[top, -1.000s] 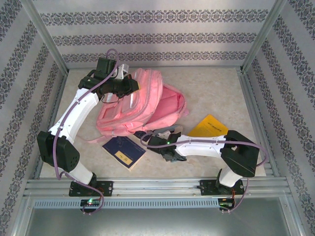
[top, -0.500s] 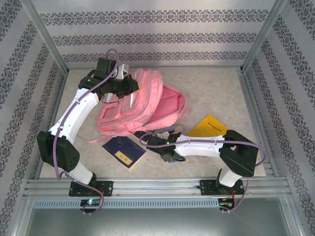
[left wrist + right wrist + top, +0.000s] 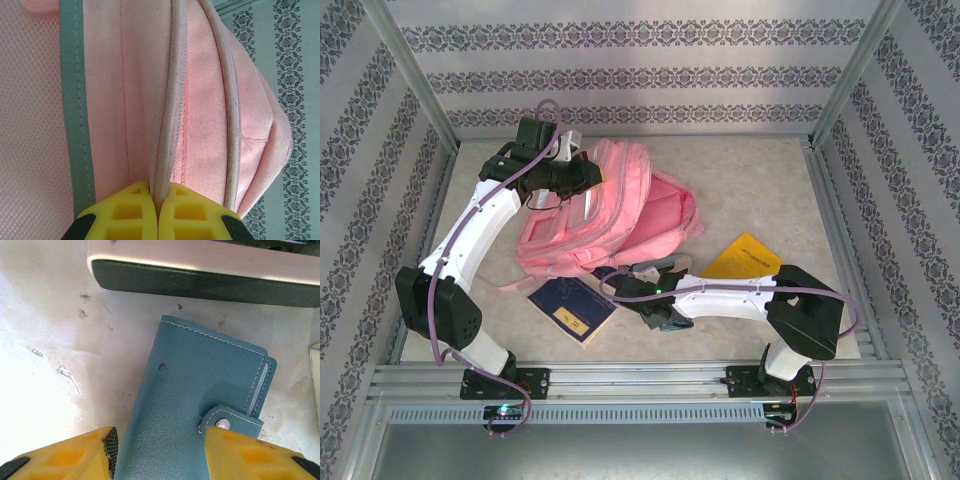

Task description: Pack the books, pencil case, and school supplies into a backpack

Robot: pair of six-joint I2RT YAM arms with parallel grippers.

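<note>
Piping on the backpack [image 3: 200, 100] is being pinched by the left gripper [image 3: 157, 202], jaws closed on it. Rightward, the right gripper [image 3: 159, 440] is straddling the teal-blue notebook [image 3: 200, 375] with jaws parted, its long axis running forward between them, probably not yet clamped.

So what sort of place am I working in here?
Probably a purpose-built robot test cell, not a real room: a pale tabletop boxed in by aluminium frame rails, with patterned panels standing as walls on three sides.

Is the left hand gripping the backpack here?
Yes, the left hand is shut on a raised fold of the pink backpack.
</note>
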